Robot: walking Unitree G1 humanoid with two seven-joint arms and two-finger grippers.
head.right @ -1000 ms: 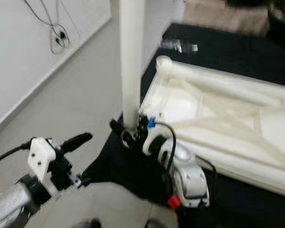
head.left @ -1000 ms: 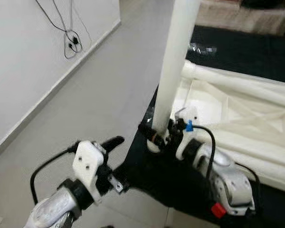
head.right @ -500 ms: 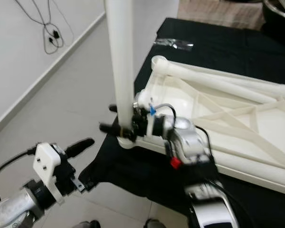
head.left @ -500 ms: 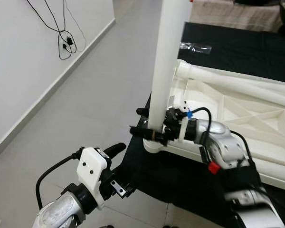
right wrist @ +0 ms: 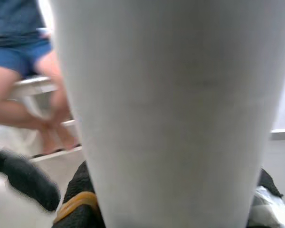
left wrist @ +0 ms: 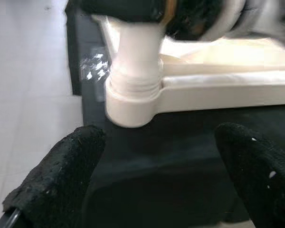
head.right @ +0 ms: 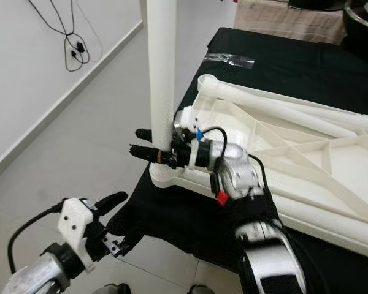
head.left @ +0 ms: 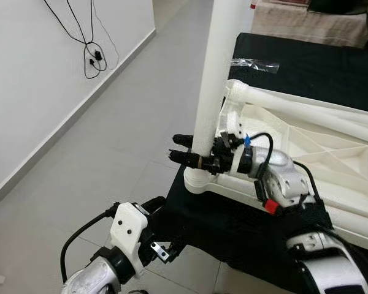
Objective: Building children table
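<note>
A white children's table (head.left: 306, 141) lies upside down on a black mat (head.left: 313, 67). A long white table leg (head.left: 211, 92) stands upright in its near-left corner socket (head.left: 197, 182). My right gripper (head.left: 183, 148) is shut on the leg just above the socket, and its black fingertips stick out past the leg to the left. In the right wrist view the leg (right wrist: 171, 114) sits right against the camera. My left gripper (head.right: 124, 217) hangs open low at the front left, over the floor beside the mat's edge. Its two fingers (left wrist: 61, 175) frame the socket (left wrist: 130, 102) from a distance.
Grey tiled floor (head.left: 110, 141) runs along a white wall with dangling black cables (head.left: 89, 55). A clear plastic bag (head.left: 257, 62) lies on the mat behind the table. A beige cushion (head.left: 306, 21) sits at the far edge. A seated person in blue shorts (right wrist: 23, 52) is beyond the leg.
The camera has barely moved. My right wrist has turned around the leg, so its fingers now point left past it. My left gripper sits lower in view.
</note>
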